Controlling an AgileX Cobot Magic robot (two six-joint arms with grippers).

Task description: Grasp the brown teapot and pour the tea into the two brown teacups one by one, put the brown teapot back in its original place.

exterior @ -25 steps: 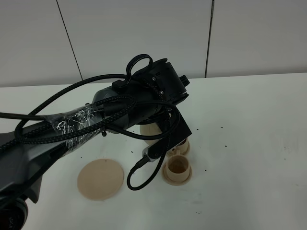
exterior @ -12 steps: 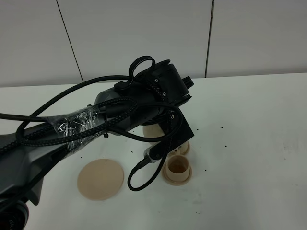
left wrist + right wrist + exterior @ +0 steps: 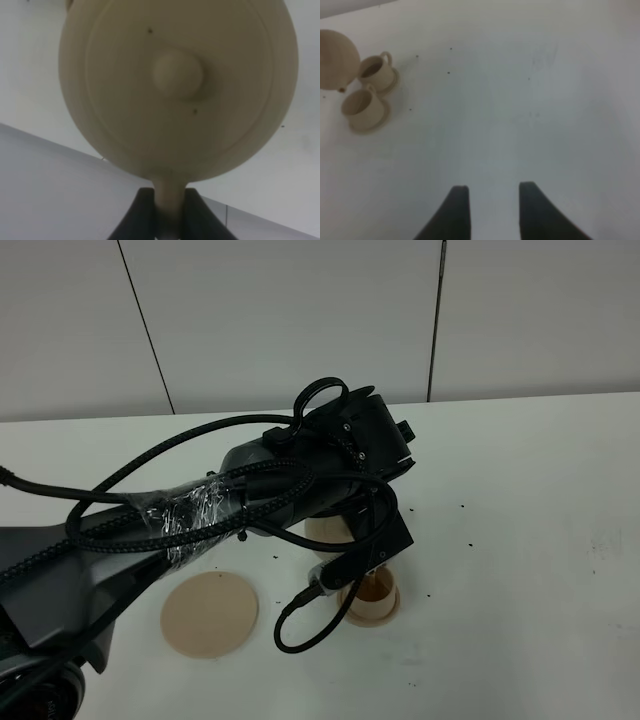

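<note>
The brown teapot (image 3: 177,85) fills the left wrist view, lid and knob facing the camera, tilted. My left gripper (image 3: 169,202) is shut on its loop handle. In the high view only a slice of the teapot (image 3: 325,528) shows under my left arm, which reaches over the two brown teacups. One teacup (image 3: 372,598) peeks out beneath the wrist; the other is hidden there. The right wrist view shows both teacups (image 3: 374,71) (image 3: 360,106) on small saucers, with the teapot (image 3: 335,60) hanging beside them. The original place, a flat tan saucer (image 3: 210,613), lies bare at the front left. My right gripper (image 3: 492,192) is open over bare table.
The white table (image 3: 520,540) carries small dark specks around the cups. A pale panelled wall (image 3: 300,310) stands behind the table. A looped black cable (image 3: 300,625) hangs from my left wrist close to the near cup.
My left arm has swung to the right and a little lower with the teapot, and now covers the far cup and part of the near one. The right gripper has not moved.
</note>
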